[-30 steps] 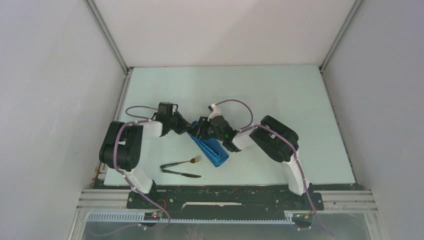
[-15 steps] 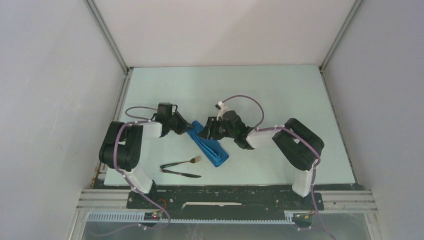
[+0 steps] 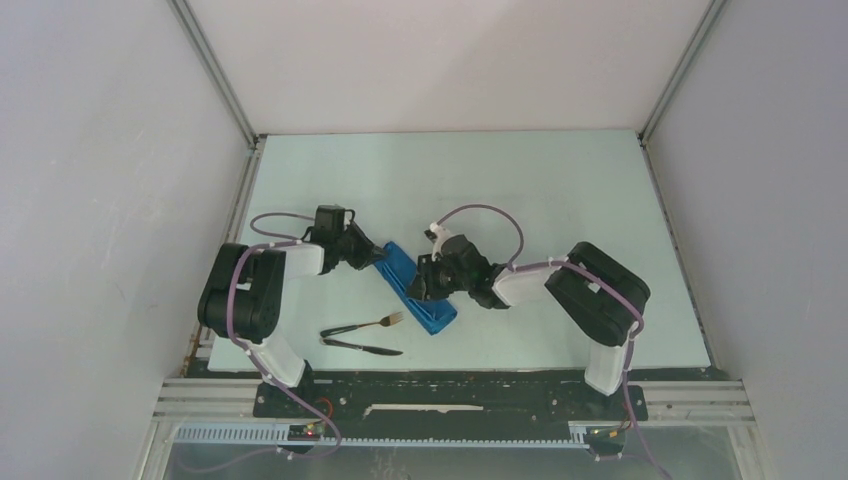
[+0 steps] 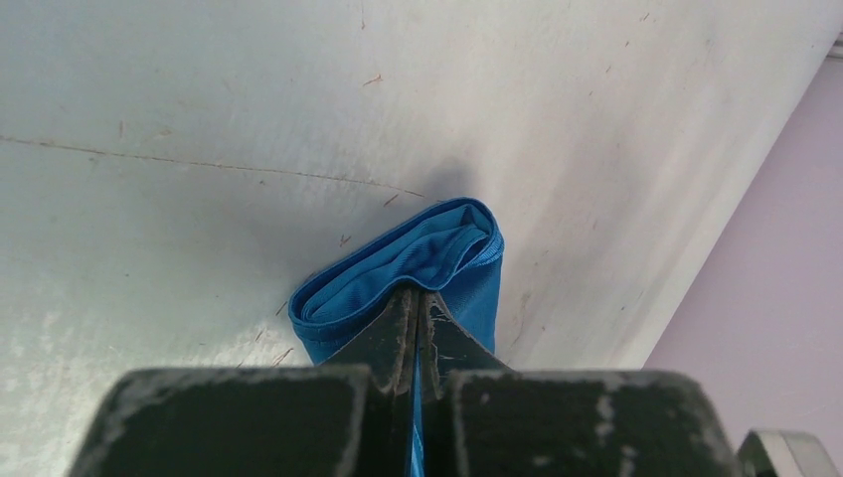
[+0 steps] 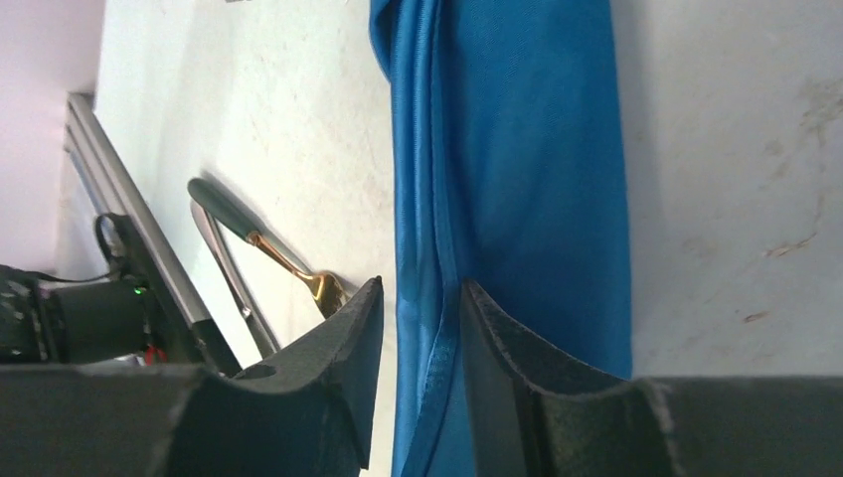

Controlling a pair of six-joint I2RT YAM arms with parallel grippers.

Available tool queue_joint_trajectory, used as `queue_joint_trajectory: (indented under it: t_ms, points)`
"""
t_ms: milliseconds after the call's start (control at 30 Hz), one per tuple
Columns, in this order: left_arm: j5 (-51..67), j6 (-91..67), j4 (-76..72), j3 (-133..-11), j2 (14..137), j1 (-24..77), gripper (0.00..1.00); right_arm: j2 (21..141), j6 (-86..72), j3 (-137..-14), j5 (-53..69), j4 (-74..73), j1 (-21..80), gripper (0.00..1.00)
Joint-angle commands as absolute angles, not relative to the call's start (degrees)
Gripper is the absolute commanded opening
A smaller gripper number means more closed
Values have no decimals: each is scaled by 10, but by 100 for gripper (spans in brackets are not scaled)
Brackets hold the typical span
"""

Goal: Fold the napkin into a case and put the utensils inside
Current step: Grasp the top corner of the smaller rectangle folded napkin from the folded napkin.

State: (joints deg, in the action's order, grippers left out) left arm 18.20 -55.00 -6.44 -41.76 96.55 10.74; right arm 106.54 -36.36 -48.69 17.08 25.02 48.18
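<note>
The blue napkin (image 3: 420, 292) lies folded as a narrow long strip, slanting from far left to near right. My left gripper (image 3: 378, 258) is shut on the strip's far end; in the left wrist view the jaws (image 4: 418, 298) pinch a layer of the cloth (image 4: 437, 248) beside its open folded mouth. My right gripper (image 3: 421, 288) is low over the strip's middle. In the right wrist view it (image 5: 422, 298) is open a little, with the hemmed left edge of the cloth (image 5: 527, 149) between the fingers. The fork (image 3: 368, 324) and knife (image 3: 365, 347) lie near left of the strip.
The fork (image 5: 273, 248) and knife (image 5: 231, 288) show beyond my right fingers, close to the table's near edge rail (image 5: 129, 238). White enclosure walls (image 3: 120, 200) stand on both sides and at the back.
My right gripper has moved from the strip's far end, next to the left gripper, down along the strip to its middle. The left gripper keeps its hold.
</note>
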Motion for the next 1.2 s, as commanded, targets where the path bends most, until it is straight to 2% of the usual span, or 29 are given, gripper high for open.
queue_joint_trajectory:
  t_ms: [0, 100, 200, 267, 400, 467, 733, 900, 1167]
  points:
    - [155, -526, -25, -411, 955, 106, 0, 1018, -285, -494, 91, 187, 521, 42]
    - [152, -524, -21, -414, 954, 106, 0, 1030, -262, -499, 62, 163, 533, 36]
    - [150, -524, -16, -421, 950, 106, 0, 1046, -248, -500, 37, 160, 551, 35]
    - [150, -523, -12, -424, 946, 106, 1, 1050, -232, -514, 7, 138, 568, 39]
    - [153, -522, -8, -426, 945, 108, 0, 1050, -201, -550, -70, 83, 597, 54]
    - [152, -522, -9, -424, 945, 107, 0, 1062, -181, -588, -117, 25, 612, 58]
    - [154, -522, -13, -423, 949, 107, 0, 1087, -99, -715, -210, -131, 647, 60]
    - [155, -525, -17, -421, 953, 107, 0, 1094, -61, -749, -211, -135, 646, 63]
    - [155, -525, -17, -424, 952, 107, 0, 1157, -61, -779, -227, -128, 657, 62]
